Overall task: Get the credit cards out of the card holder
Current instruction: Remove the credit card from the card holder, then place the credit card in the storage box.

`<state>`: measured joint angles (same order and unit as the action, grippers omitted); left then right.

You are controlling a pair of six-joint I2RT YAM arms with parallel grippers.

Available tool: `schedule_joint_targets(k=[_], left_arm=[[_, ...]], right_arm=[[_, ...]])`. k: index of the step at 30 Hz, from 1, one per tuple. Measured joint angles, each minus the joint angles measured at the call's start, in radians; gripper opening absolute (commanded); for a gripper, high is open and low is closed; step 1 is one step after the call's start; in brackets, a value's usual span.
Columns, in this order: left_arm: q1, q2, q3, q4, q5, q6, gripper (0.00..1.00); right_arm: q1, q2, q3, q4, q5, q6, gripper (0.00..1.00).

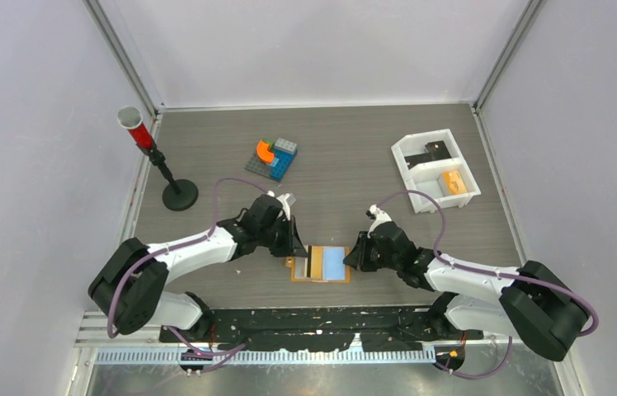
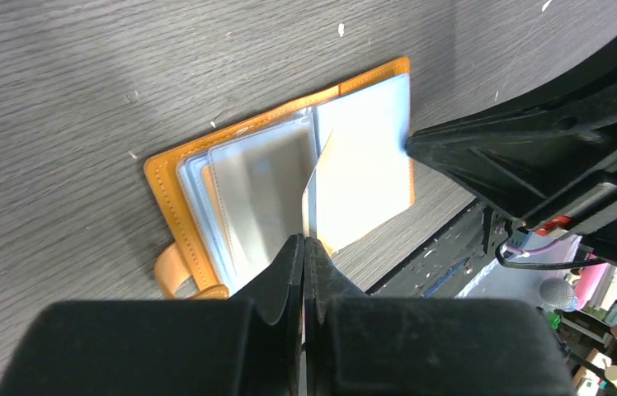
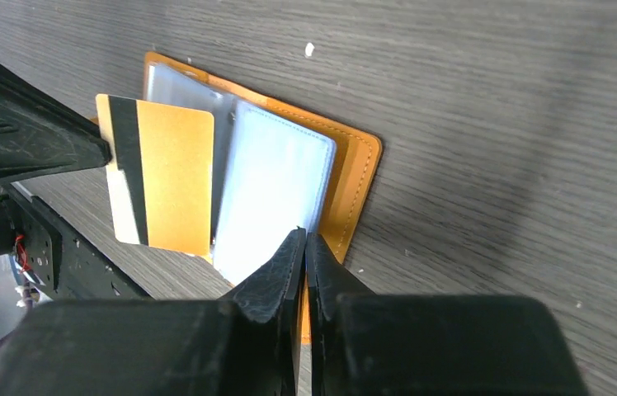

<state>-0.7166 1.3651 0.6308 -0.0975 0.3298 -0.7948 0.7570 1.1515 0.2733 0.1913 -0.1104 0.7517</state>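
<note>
Right wrist view — left gripper (image 3: 105, 153) pinches one card (image 3: 165, 177), seemingly free, at holder's (image 3: 356, 177) 9 o'clock; right gripper's (image 3: 305, 247) tips together — others unseen.

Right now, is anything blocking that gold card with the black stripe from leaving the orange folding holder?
Nothing visible. The left gripper pinches the gold black-striped card, which looks clear of the pale sleeves of the orange card holder; the right gripper touches its opposite edge.

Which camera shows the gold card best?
The right wrist view: the gold card faces it, showing its broad face and black stripe. The left wrist view sees it nearly edge-on, and the top view only as a tiny sliver.
</note>
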Motion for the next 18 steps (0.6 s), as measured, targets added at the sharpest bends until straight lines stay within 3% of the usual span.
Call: schedule_joint_targets(k=[6, 18], left_arm=[[0.009, -0.052, 0.003, -0.07, -0.041, 0.017, 0.0], [0.081, -0.284, -0.001, -0.103, -0.058, -0.053, 0.0]], right_arm=[[0.019, -0.079, 0.057, -0.05, 0.04, -0.124, 0.22], [0.324, -0.104, 0.188, 0.028, 0.286, -0.713, 0.43]])
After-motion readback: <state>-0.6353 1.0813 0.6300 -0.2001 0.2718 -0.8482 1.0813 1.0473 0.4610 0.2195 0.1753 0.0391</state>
